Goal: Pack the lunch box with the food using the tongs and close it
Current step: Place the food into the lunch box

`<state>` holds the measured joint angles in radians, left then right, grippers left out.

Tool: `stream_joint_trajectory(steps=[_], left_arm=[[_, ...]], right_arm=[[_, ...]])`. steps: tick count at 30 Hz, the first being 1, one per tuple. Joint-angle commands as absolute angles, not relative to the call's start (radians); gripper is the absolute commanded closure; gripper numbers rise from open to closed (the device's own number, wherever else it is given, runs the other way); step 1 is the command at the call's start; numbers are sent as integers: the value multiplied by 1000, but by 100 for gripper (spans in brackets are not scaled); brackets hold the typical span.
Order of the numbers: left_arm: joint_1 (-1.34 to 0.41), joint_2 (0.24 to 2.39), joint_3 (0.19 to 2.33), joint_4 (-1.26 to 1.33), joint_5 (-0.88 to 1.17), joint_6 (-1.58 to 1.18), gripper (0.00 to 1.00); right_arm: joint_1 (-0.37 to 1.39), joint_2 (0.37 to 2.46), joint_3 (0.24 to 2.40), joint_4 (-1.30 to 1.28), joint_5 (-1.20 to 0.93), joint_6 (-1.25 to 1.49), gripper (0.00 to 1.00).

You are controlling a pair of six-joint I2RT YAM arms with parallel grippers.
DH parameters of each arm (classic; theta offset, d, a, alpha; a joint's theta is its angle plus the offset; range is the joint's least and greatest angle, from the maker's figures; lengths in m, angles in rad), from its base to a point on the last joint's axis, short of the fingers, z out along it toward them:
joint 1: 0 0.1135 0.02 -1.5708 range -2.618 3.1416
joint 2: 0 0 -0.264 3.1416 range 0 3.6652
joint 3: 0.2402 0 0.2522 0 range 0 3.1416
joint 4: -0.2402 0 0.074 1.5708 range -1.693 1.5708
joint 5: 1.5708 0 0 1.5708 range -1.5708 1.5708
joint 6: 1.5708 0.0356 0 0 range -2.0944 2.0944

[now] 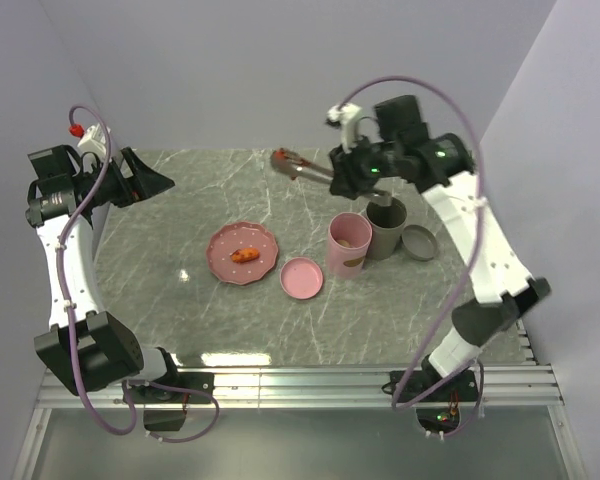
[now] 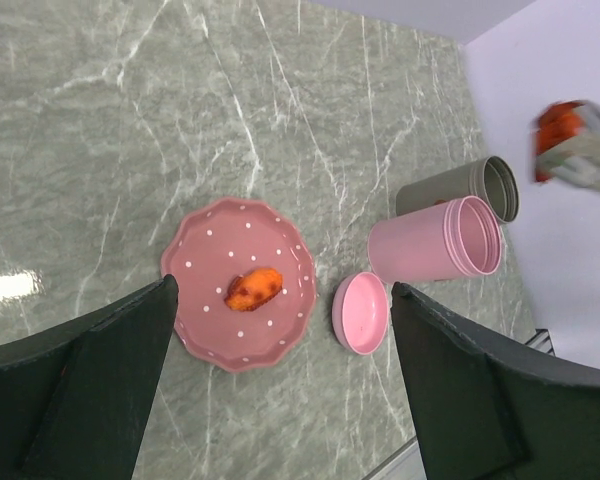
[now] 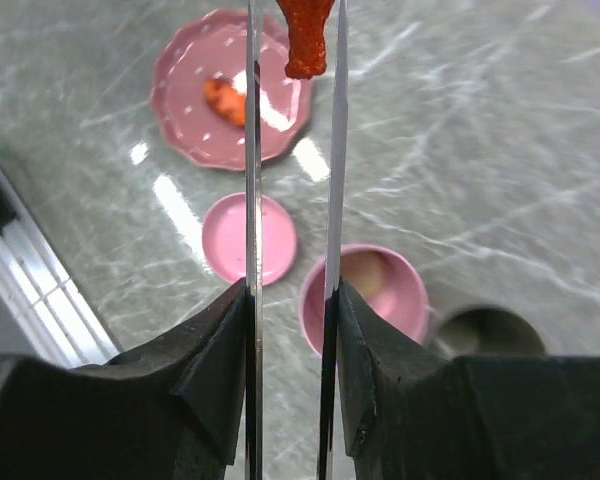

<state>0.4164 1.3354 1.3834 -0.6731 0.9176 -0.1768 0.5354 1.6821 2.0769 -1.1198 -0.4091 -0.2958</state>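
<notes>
Right gripper (image 3: 292,296) is partly closed, its two black fingers pressed on the outer sides of the slim silver metal tongs (image 3: 252,150), which it holds above the far middle of the grey-green marbled table (image 1: 180,210). The tong arms run nearly parallel with a narrow gap and point left. At their tips they pinch a small orange-red carrot-like piece (image 1: 280,157), clear of the surface and farther back than every dish. A second orange-red piece (image 1: 244,254) lies near the centre of the pink scalloped dotted plate (image 1: 220,262), middle of the table. Just right of the plate lies a round pink lid (image 1: 302,278), flat. Right of that stands an open pink cylindrical tub (image 1: 349,258) with a pale cream ball (image 3: 365,272) inside. An open olive-grey tub (image 1: 388,238) touches its right side, and a grey lid (image 1: 419,243) lies beside that. Left gripper (image 1: 152,182) is spread wide with nothing in it, raised at the far left.
</notes>
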Motion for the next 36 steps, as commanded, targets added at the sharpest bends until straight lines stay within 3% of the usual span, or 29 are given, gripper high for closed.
stream_joint_trajectory(steps=[1, 12, 19, 36], left_arm=[[417, 1331, 1445, -678, 922, -161, 7], [416, 1330, 1422, -649, 945, -181, 7], [414, 1330, 1408, -637, 957, -181, 7], [416, 1342, 1408, -629, 957, -183, 7]], right_arm=[[453, 1550, 2024, -1086, -430, -290, 61], [154, 1330, 1706, -1080, -439, -342, 61], [-20, 1316, 1577, -1077, -452, -406, 61], [-46, 1316, 1508, -1075, -434, -433, 57]])
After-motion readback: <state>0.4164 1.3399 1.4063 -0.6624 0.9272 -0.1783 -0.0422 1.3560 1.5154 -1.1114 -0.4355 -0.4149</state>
